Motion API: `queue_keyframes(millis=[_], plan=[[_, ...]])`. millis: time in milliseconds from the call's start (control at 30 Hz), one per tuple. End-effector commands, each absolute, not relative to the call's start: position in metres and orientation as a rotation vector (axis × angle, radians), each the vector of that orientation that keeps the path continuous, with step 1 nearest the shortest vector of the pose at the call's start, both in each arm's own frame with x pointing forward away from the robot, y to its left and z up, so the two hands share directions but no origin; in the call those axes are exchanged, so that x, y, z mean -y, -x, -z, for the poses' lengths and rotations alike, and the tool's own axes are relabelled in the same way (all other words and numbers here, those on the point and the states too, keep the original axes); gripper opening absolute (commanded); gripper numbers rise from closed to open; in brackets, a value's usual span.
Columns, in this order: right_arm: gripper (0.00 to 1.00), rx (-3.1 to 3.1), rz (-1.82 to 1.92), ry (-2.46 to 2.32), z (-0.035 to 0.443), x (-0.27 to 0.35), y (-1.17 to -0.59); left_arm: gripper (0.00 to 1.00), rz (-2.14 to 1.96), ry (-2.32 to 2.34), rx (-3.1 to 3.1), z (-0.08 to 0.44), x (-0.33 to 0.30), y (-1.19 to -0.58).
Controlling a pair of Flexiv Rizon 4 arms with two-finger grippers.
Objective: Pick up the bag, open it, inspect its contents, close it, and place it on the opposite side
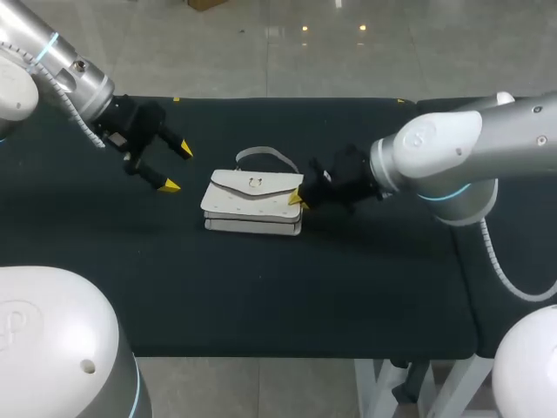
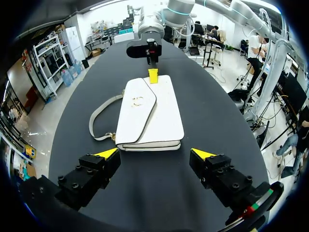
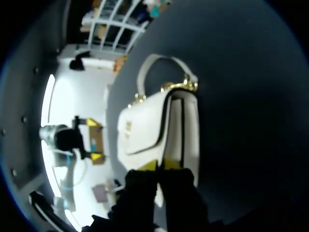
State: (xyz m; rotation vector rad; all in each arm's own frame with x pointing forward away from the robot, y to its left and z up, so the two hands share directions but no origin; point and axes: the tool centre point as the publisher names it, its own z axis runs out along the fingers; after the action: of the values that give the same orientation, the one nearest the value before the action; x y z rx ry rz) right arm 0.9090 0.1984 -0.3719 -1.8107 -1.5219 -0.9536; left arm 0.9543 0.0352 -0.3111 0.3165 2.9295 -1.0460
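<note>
1. The white handbag point(image 1: 252, 207) lies flat near the middle of the black bench point(image 1: 261, 296). Its flap is down and its gold clasp point(image 1: 253, 183) faces up.
2. Its carry strap point(image 1: 259, 154) loops out from the bag's far edge and rests on the bench.
3. My left gripper point(image 1: 177, 167) hangs to the left of the bag, near it but clearly apart, with its jaws spread wide.
4. In the left wrist view the bag point(image 2: 152, 113) lies just ahead of the open left gripper point(image 2: 155, 154). Its near end is in line with the gap between the yellow tips, and neither tip touches it. The strap point(image 2: 96, 121) curls off to one side of the bag.
5. My right gripper point(image 1: 298, 198) is at the bag's right end, with its yellow tips against the corner of the flap.
6. From the left wrist it shows at the bag's far end as a single yellow tip point(image 2: 153, 76) resting on the edge.
7. In the right wrist view the right gripper's point(image 3: 161, 164) jaws are pressed almost together at the end of the bag point(image 3: 159, 125), where the flap meets the body. I cannot tell whether any of that edge is caught between them.
8. Past the bag in that same view, the left gripper point(image 3: 95, 140) stands open.
</note>
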Motion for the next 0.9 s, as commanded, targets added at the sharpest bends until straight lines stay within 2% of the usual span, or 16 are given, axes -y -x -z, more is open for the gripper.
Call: queue_keyframes(millis=[33,67,400,900], plan=[[0.88,1.518,0.949,1.799,0.371,-0.196,-0.910,1.00,1.049,-0.317,-2.926,0.312,-0.035,-0.955],[1.00,1.514,0.949,1.800,0.370,-0.195,-0.910,1.00,1.049,-0.317,-2.926,0.312,-0.035,-0.955],[1.00,1.572,0.941,1.887,0.349,-0.164,-0.908,1.00,1.049,-0.317,-2.926,0.312,-0.035,-0.955],[1.00,2.393,0.806,1.652,0.298,-0.152,-0.890,1.00,1.049,-0.317,-2.926,0.312,-0.035,-0.955]])
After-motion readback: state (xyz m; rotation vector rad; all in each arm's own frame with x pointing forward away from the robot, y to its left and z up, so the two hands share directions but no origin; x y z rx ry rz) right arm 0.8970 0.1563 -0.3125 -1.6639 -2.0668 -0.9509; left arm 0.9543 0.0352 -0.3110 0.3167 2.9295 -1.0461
